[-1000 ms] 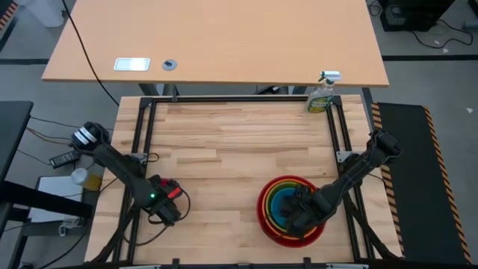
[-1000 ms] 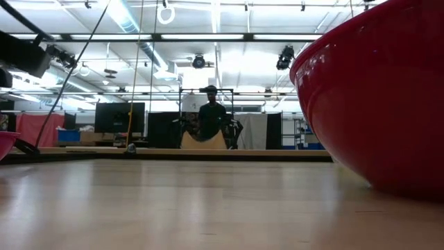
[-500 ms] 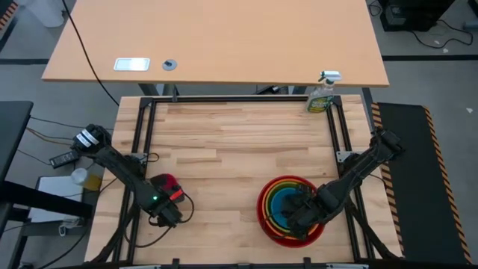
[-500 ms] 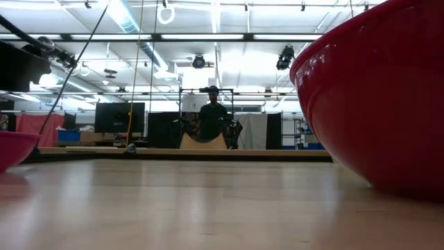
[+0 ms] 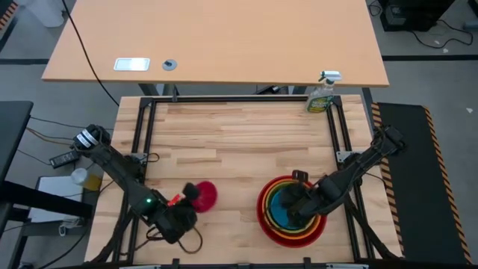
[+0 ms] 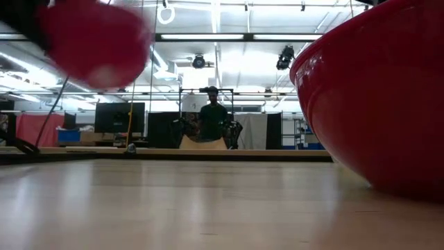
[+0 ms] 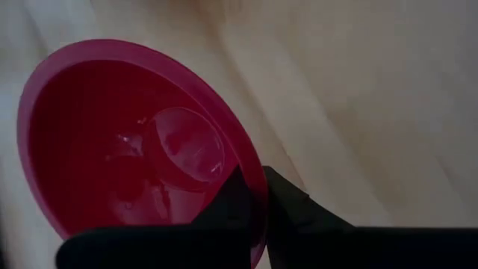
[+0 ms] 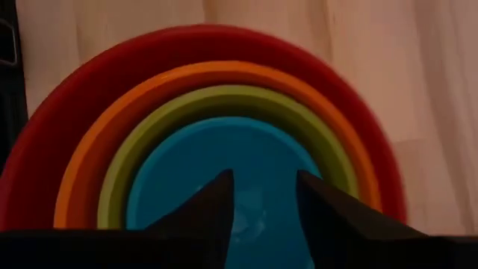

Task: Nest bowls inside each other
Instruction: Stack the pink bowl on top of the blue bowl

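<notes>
The smallest, magenta pink bowl (image 5: 205,196) hangs above the table's near left part, with my left gripper (image 5: 191,197) shut on its rim. In the low view it is a blurred pink shape (image 6: 94,40) high above the tabletop. The red bowl (image 5: 269,224) stands at the near right with the orange (image 8: 89,153), lime green (image 8: 119,161) and blue (image 8: 246,161) bowls nested in it. My right gripper (image 8: 265,187) hovers open above the blue bowl, with nothing between its fingers. My left gripper pinches the magenta bowl's rim (image 7: 258,176), one finger inside the bowl (image 7: 233,196) and one outside (image 7: 287,198). The fingers slant down at it from the table's near left. The bowl is lifted clear of the table, its hollow facing the wrist camera.
A green spray bottle (image 5: 323,93) stands at the table's far right corner. A black metal frame (image 5: 224,99) runs around the tabletop. Bare wood lies between the two arms and toward the far edge. A person (image 6: 211,118) stands far back in the room.
My left gripper has taken hold of the magenta bowl, rolled its wrist, and carried the bowl up off the table and toward the right, nearer the stack. My right gripper has risen a little above the nested bowls.
</notes>
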